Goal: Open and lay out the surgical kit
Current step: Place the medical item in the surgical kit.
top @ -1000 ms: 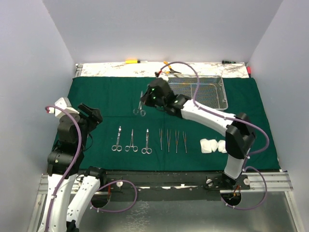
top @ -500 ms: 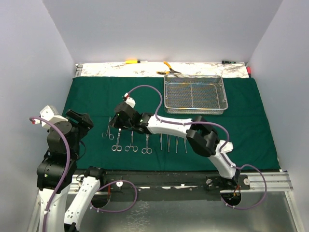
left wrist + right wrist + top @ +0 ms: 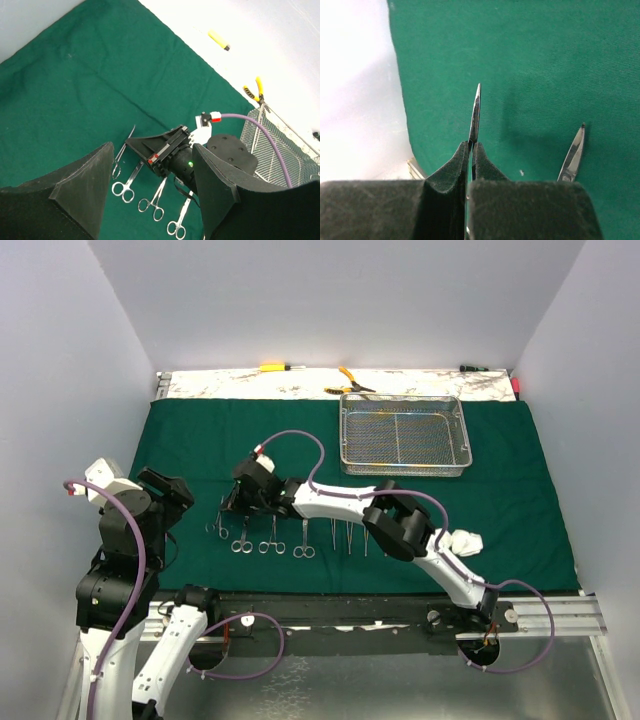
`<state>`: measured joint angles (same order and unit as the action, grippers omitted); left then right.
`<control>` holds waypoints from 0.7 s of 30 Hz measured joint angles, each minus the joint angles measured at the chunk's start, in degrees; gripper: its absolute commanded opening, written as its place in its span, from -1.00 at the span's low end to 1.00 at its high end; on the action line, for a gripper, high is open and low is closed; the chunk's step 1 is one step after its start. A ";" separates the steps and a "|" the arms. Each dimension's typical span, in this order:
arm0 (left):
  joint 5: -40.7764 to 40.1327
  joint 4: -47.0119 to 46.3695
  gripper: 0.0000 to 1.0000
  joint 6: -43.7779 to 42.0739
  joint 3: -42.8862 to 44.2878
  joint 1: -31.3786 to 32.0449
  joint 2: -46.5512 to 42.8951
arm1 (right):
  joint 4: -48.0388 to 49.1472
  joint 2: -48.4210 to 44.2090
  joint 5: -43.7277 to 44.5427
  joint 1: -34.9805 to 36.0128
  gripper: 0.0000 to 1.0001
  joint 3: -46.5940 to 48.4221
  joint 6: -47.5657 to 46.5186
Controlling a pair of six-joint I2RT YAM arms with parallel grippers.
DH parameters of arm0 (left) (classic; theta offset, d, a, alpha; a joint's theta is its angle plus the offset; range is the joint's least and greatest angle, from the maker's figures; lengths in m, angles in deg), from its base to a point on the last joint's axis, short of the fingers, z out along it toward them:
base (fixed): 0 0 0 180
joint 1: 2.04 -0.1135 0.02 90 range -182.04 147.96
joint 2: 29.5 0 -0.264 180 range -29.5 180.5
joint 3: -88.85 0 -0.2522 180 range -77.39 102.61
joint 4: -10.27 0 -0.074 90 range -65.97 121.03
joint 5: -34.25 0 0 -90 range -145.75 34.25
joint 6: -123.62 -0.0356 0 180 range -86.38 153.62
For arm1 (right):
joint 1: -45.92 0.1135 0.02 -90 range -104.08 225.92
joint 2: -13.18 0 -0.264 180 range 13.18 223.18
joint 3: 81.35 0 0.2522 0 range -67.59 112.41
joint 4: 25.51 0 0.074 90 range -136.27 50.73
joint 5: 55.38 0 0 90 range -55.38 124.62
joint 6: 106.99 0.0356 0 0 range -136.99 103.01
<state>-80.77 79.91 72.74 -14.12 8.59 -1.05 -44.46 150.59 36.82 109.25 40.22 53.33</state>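
The dark green cloth (image 3: 200, 440) lies spread flat, with the wire-mesh tray (image 3: 405, 435) at its back right. My right gripper (image 3: 235, 502) reaches far left and is shut on a silver clamp (image 3: 218, 525). The blade tip of that clamp (image 3: 476, 112) juts past the right gripper (image 3: 470, 150). It hangs at the left end of a row of three clamps (image 3: 272, 538), with tweezers (image 3: 350, 532) further right. White gauze (image 3: 462, 540) shows beside the right forearm. My left gripper (image 3: 170, 495) stands open at the cloth's left edge, with nothing between its fingers (image 3: 82, 190).
Yellow-handled pliers (image 3: 350, 380) and a yellow-handled screwdriver (image 3: 272, 367) lie on the white strip behind the cloth. The right arm (image 3: 400, 525) lies low across the row of instruments. A neighbouring clamp tip (image 3: 572, 155) is close on the right.
My right arm swung from near the tray down to the left end of the row, carrying the clamp. The left arm drew back to the left.
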 measured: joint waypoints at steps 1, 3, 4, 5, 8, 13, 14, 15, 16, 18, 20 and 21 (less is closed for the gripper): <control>0.00 0.00 0.32 0.02 0.00 0.00 0.04 | -0.17 0.55 -0.22 0.00 -0.99 0.17 0.31; 0.00 0.00 0.32 0.00 0.00 0.00 0.07 | -0.50 1.53 -0.50 0.00 -0.99 0.72 0.81; 0.00 0.00 0.32 0.02 0.00 0.00 0.07 | -0.48 1.92 -0.63 0.00 -0.99 0.87 1.05; 0.00 -0.02 0.32 0.00 0.00 0.00 0.07 | -0.50 2.19 -0.68 0.00 -0.99 0.90 1.22; 0.00 -0.02 0.32 0.02 0.00 0.02 0.11 | -0.90 2.62 -0.83 0.00 -0.99 0.90 1.49; -0.02 -0.02 0.32 0.02 -0.02 0.22 0.11 | -1.16 2.80 -1.53 0.13 -0.95 1.25 1.90; -0.02 -0.02 0.32 0.02 -0.02 0.26 0.11 | -1.16 2.89 -1.86 0.17 -0.92 1.53 2.12; -0.02 -0.02 0.32 0.02 -0.02 0.26 0.11 | -1.11 2.97 -2.12 0.22 -0.88 1.73 2.21; -0.02 -0.02 0.32 0.02 -0.02 0.26 0.11 | -1.09 3.08 -2.40 0.28 -0.85 1.88 2.34; -0.02 -0.02 0.32 0.00 -0.02 0.28 0.11 | -1.09 3.43 -2.97 0.39 -0.81 2.23 2.78; -0.02 -0.02 0.32 0.02 -0.02 0.31 0.11 | -1.11 3.85 -3.23 0.46 -0.75 2.51 3.17; -0.02 -0.02 0.32 0.02 -0.02 0.35 0.11 | -1.16 4.02 -3.28 0.48 -0.71 2.60 3.19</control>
<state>-80.79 79.89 72.76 -14.15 8.94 -0.94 -45.62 154.61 33.54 109.73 42.82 56.53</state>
